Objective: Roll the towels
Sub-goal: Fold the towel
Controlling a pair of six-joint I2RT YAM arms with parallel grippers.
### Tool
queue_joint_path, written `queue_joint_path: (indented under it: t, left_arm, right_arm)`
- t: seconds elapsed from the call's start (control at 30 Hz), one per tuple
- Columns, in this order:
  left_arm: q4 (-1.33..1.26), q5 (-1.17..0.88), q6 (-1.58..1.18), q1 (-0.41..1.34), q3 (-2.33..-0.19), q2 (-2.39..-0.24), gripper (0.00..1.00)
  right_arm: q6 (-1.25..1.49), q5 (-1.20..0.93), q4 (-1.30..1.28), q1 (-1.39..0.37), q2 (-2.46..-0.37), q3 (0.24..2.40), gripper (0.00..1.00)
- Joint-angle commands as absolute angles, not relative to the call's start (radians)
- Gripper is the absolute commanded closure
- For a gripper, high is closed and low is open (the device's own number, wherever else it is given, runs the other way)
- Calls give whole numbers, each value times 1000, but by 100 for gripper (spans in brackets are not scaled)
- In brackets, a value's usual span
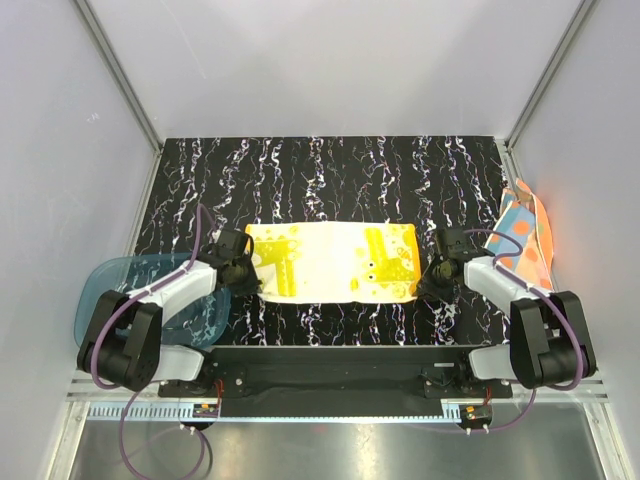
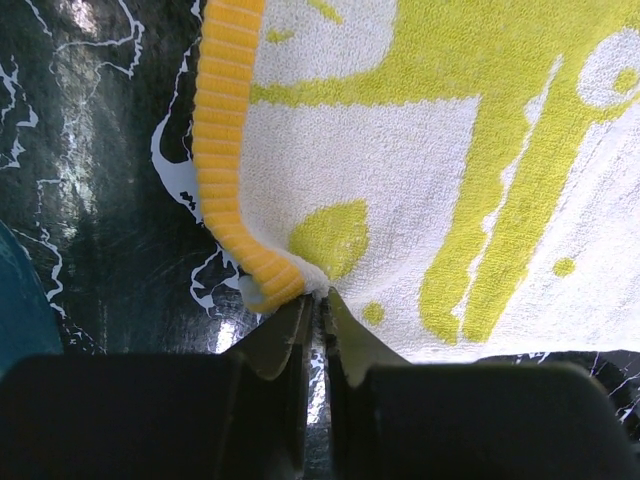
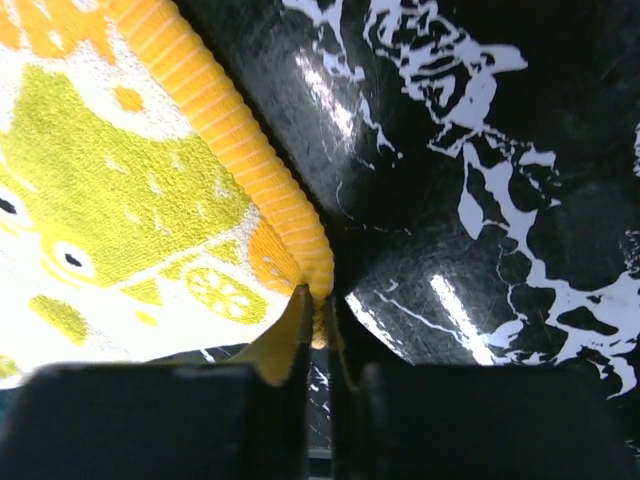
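Observation:
The yellow towel (image 1: 335, 260) lies spread flat on the black marbled table between the two arms. My left gripper (image 1: 250, 283) is shut on its near left corner; the left wrist view shows the orange ribbed hem (image 2: 225, 150) pinched between the fingertips (image 2: 300, 315). My right gripper (image 1: 425, 285) is shut on the near right corner, where the hem (image 3: 235, 160) runs into its closed jaws in the right wrist view. The orange towel with light blue patches (image 1: 527, 238) sits crumpled at the table's right edge, against the wall.
A translucent blue plastic tray (image 1: 150, 300) sits at the near left, partly under the left arm. White walls close in the table on three sides. Black marbled table surface (image 1: 330, 180) lies behind the yellow towel.

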State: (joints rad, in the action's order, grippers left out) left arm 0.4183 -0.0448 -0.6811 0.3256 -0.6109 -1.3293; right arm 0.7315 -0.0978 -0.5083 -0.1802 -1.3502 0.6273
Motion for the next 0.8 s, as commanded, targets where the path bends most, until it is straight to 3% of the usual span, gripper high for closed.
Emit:
queue_joint_path:
  t: [0.0, 0.3, 0.77]
  left_arm:
    - [414, -26, -663, 327, -632, -1342, 91]
    - [482, -58, -655, 328, -670, -1301, 93]
    - [632, -66, -635, 385, -770, -1218, 95]
  right_arm:
    - [738, -146, -526, -176, -1284, 627, 96]
    - [759, -54, -747, -97, -979, 724, 100]
    - [718, -69, -804, -97, -972, 761, 100]
